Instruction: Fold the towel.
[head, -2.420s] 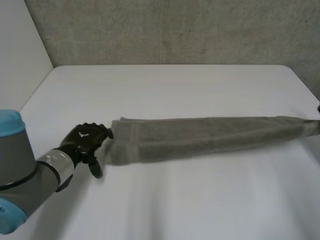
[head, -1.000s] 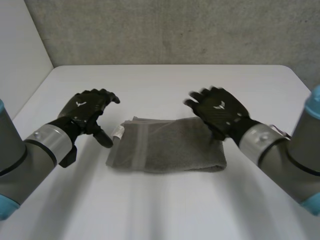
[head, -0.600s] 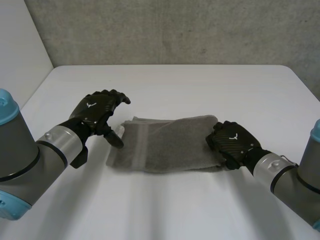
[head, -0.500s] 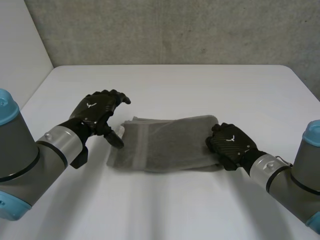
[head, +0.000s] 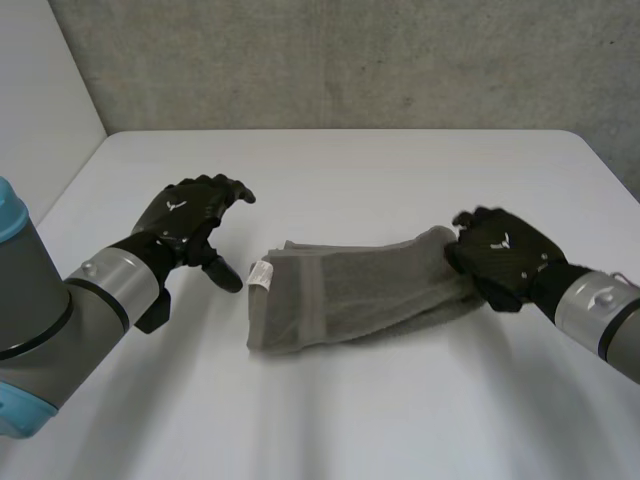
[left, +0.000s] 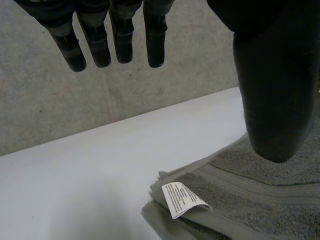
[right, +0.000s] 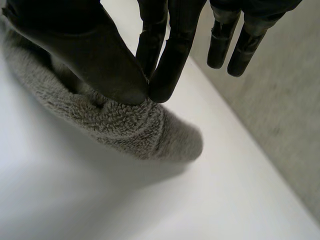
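My right robot hand (head: 503, 256) is pinching one end of the folded grey terry towel (head: 345, 295) on the white desk (head: 330, 170). My left robot hand (head: 188, 218) hangs relaxed, fingers loose, just beside the towel's white label (head: 261, 273).

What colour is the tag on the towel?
The tag is white with dark print; the left wrist view shows it best.

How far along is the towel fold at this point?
Done: the towel lies on the table as a short, layered bundle. In hand: the right hand pinches one end between thumb and fingers; the left hand hovers open beside the end with the tag. Left: the bundle lies skewed, so probably a final fold or squaring up.
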